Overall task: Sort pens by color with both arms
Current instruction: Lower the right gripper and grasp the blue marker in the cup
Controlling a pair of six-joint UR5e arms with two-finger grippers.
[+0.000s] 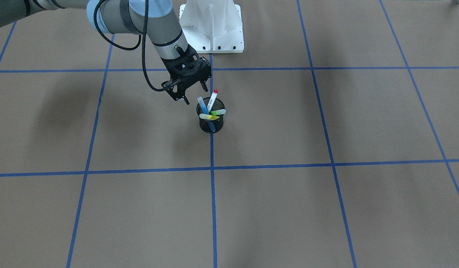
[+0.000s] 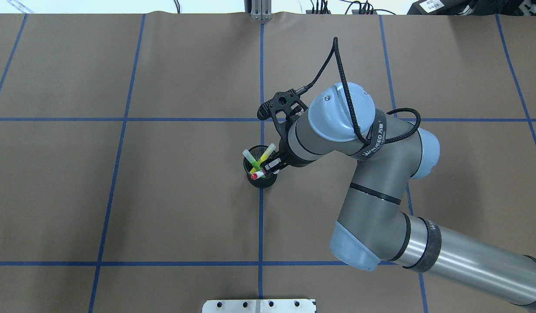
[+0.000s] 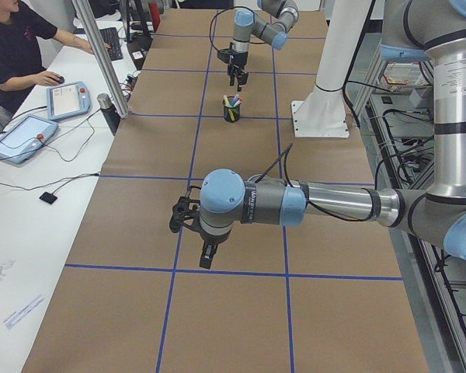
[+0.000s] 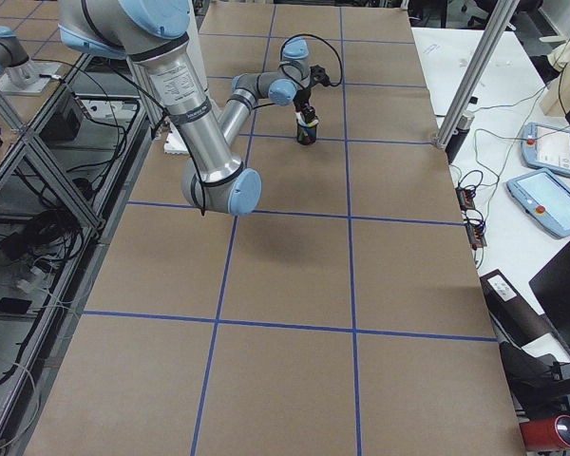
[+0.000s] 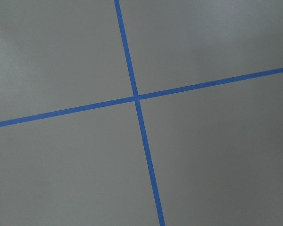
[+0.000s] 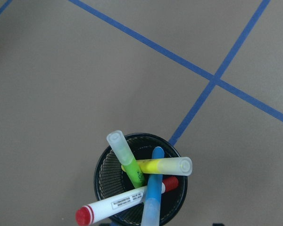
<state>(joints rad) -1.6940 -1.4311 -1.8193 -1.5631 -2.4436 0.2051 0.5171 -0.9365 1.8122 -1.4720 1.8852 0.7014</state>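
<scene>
A black mesh cup [image 1: 211, 125] stands on a blue tape line near the table's middle and holds all four pens. The blue pen [image 6: 152, 197], the white pen with the red cap [image 6: 111, 205], the lime green pen [image 6: 127, 160] and the yellow pen [image 6: 162, 165] lean crossed in the cup [image 6: 106, 172]. My right gripper [image 1: 195, 93] is open and empty, and hovers just above and beside the cup on the robot's side. My left gripper [image 3: 206, 252] hangs over bare table far from the cup. I cannot tell whether it is open or shut.
The white pedestal [image 1: 212, 26] stands behind the cup at the robot's base. Blue tape lines [image 5: 137, 98] divide the brown table into squares. An operator's side table with tablets [image 3: 66, 99] runs along the far edge.
</scene>
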